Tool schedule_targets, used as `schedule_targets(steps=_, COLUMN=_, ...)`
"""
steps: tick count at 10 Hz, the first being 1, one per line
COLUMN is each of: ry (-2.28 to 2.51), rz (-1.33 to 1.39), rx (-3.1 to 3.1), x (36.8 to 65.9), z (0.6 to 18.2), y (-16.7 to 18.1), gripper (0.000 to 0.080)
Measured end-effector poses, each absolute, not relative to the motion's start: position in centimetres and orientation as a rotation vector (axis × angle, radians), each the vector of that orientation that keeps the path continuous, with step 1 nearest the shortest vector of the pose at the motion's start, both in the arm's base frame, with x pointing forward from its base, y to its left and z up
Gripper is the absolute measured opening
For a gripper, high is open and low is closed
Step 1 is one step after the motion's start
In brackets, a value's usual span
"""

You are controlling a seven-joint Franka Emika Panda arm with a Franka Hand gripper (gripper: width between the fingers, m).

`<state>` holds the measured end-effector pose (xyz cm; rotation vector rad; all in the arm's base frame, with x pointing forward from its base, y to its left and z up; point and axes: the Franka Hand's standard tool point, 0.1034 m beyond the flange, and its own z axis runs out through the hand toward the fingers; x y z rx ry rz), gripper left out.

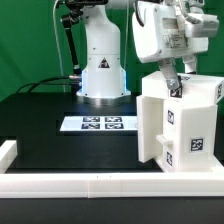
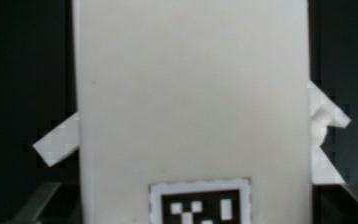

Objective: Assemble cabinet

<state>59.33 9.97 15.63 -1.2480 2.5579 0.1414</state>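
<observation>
The pincer [image 1: 172,88], pinching the cabinet [image 1: 180,125] panel from above, could tip the upright assembly if nudged sideways.

Even overhead light; white parts glare against the dark bench [image 1: 40,110]. The wrist view is soft, blurred.

Franka Panda arm [image 1: 105,45], exterior view: its white base is standing at the table's far edge, and its links are arching overhead toward the near right corner. The wrist is pointing down at a slight tilt, with the gripper [image 1: 172,84] hanging below it. The fingers [image 1: 171,78] are in sight, closed on the top of the white cabinet panel.
</observation>
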Motion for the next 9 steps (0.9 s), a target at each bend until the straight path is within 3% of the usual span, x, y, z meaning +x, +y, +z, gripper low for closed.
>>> schedule_targets(steps=4, ry=2.516, rz=0.141, rx=-1.288, x=59.4, z=15.5, y=10.4, gripper=0.056)
schedule_targets(steps=5, ry=2.515, rz=0.141, rx=-1.289, x=59.4, z=15.6, y=10.5, gripper=0.0744)
schedule_targets(steps=9, ry=2.467, rz=0.163, rx=-1.239, x=60.1, z=18.3, y=10.8, gripper=0.0797)
